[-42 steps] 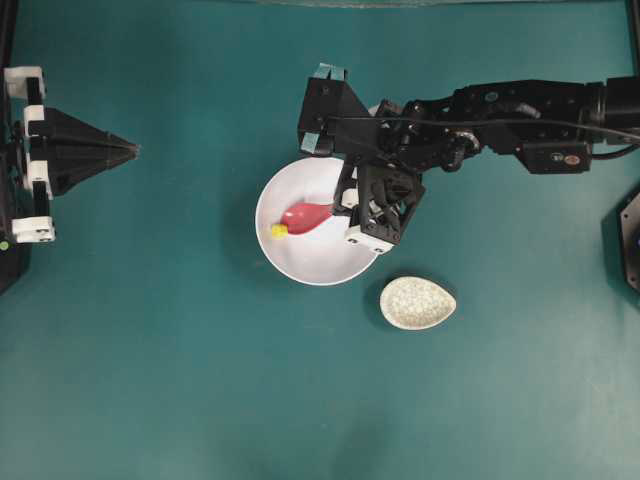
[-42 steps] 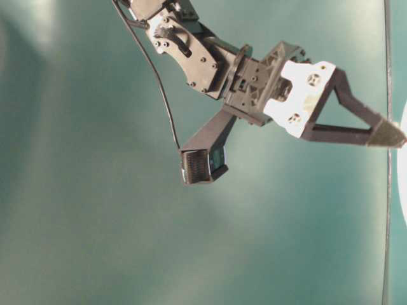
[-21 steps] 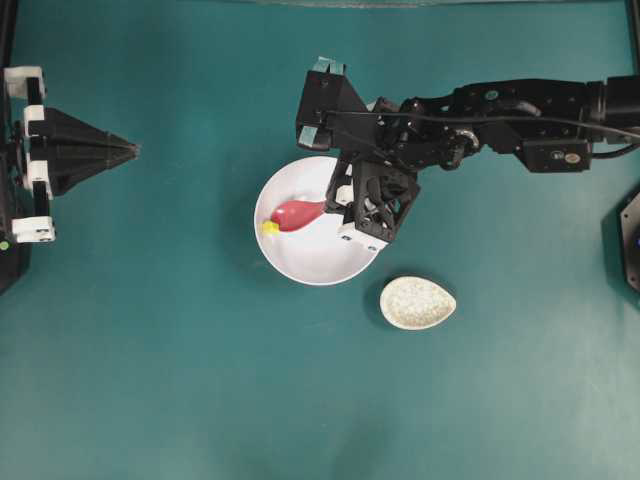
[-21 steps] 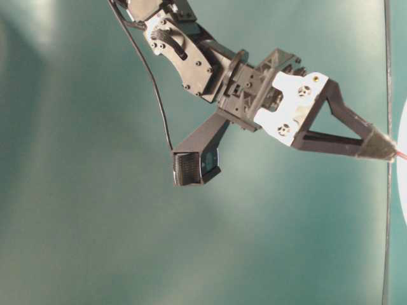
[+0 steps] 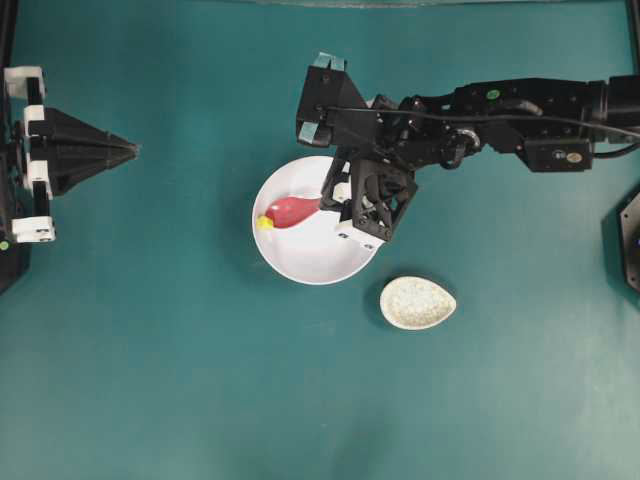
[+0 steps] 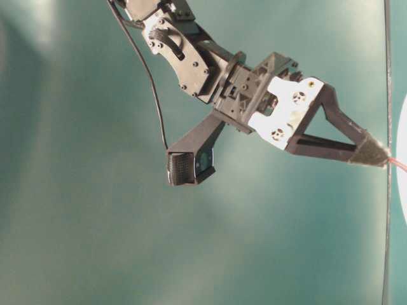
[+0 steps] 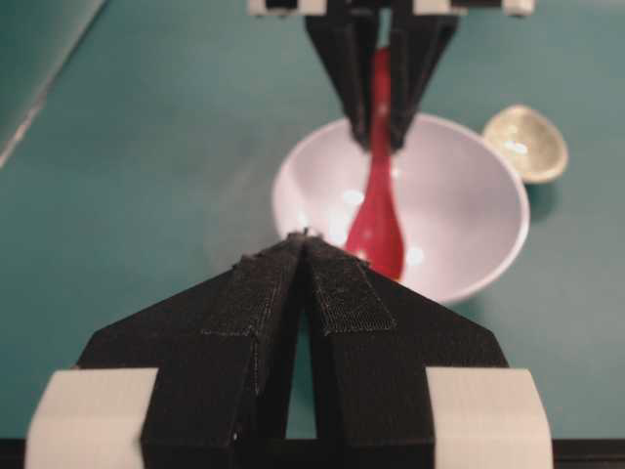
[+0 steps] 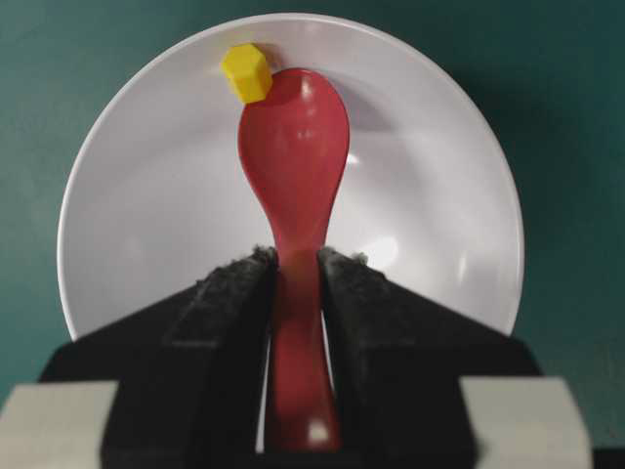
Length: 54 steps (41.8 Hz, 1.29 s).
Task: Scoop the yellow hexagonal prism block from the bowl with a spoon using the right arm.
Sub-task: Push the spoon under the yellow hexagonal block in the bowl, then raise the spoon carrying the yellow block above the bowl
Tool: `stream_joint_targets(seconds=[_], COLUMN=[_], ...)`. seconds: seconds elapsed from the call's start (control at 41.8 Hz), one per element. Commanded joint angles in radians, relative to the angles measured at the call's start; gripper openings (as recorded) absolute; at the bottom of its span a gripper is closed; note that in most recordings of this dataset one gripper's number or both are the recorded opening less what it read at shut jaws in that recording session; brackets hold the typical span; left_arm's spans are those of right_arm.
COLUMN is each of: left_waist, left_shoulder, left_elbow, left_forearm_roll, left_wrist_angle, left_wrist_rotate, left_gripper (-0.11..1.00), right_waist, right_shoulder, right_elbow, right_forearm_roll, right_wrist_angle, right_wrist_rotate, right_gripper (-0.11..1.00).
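My right gripper [image 8: 296, 256] is shut on the handle of the pink-red spoon [image 8: 293, 147], which points into the white bowl [image 8: 146, 215]. The yellow hexagonal prism block [image 8: 246, 71] sits against the tip of the spoon's head, up on the bowl's far wall near the rim, not inside the head. From overhead, the block [image 5: 264, 222] lies at the bowl's [image 5: 310, 262] left edge, with the spoon [image 5: 293, 211] and right gripper [image 5: 330, 200] to its right. My left gripper [image 7: 306, 237] is shut and empty, well short of the bowl [image 7: 488, 195].
A small speckled beige oval dish [image 5: 417, 302] lies just below and right of the bowl, and is also in the left wrist view [image 7: 527, 142]. The left gripper [image 5: 130, 148] rests at the table's far left. Teal tabletop surrounds everything.
The right gripper has pushed the spoon leftward, sliding the yellow block from the bowl's floor up to its left rim. The left gripper has not moved.
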Motion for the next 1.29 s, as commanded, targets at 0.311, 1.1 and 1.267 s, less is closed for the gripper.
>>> stream_joint_targets(seconds=[0.311,1.1,1.267], left_waist=[0.003,0.003,0.003], left_shoulder=[0.008,0.008,0.008], left_elbow=[-0.008,-0.009,-0.008], left_forearm_roll=[0.002,0.002,0.002], left_wrist_angle=[-0.011,-0.011,-0.009], left_wrist_rotate=[-0.002,-0.002,0.000], left_gripper=[0.00,0.00,0.00], right_waist=[0.002,0.012,0.029], right_shoulder=[-0.051,-0.195,-0.239], right_elbow=[-0.005,0.204,0.252], right_forearm_roll=[0.012,0.055,0.064], right_wrist_angle=[-0.034,-0.324,-0.410], right_wrist_rotate=[0.002,0.002,0.005], right_gripper=[0.23,0.23,0.23])
